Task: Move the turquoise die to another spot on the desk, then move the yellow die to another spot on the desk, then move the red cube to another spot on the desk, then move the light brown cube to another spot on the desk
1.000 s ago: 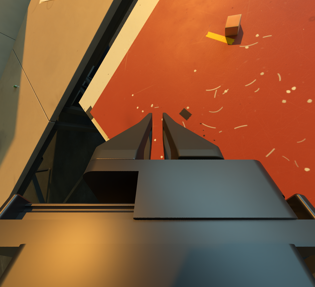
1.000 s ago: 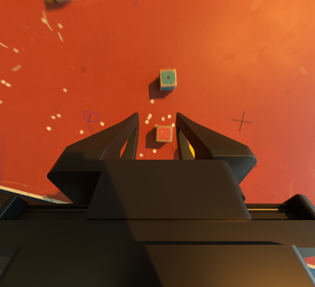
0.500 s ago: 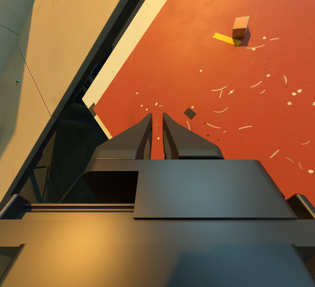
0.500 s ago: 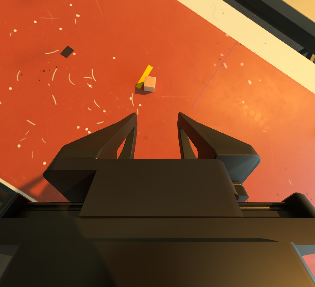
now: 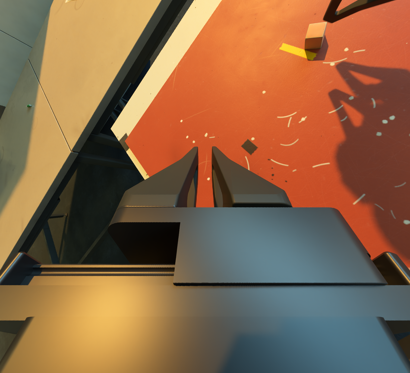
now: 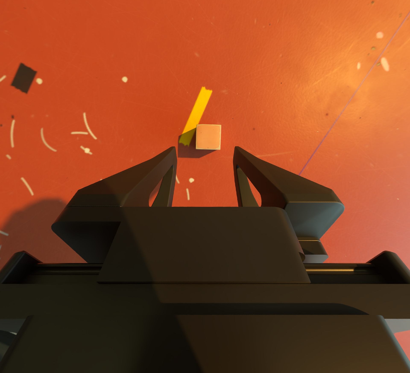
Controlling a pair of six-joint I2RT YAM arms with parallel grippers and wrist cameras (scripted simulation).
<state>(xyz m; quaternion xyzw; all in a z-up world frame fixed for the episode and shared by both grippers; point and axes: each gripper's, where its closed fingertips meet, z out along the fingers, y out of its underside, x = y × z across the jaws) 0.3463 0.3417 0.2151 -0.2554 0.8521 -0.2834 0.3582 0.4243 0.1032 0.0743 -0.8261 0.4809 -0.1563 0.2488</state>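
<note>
Right tool (image 6: 204, 149), spread and empty, has swung from the dice to above the light brown cube (image 6: 208, 136); grasp pending.

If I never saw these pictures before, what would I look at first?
Probably the light brown cube on the bright orange-red desk, just ahead of the open right gripper. Next, the yellow tape strip beside it.

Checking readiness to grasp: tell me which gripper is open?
The right gripper, fingers spread above the cube; the left gripper shows only a slit.
</note>
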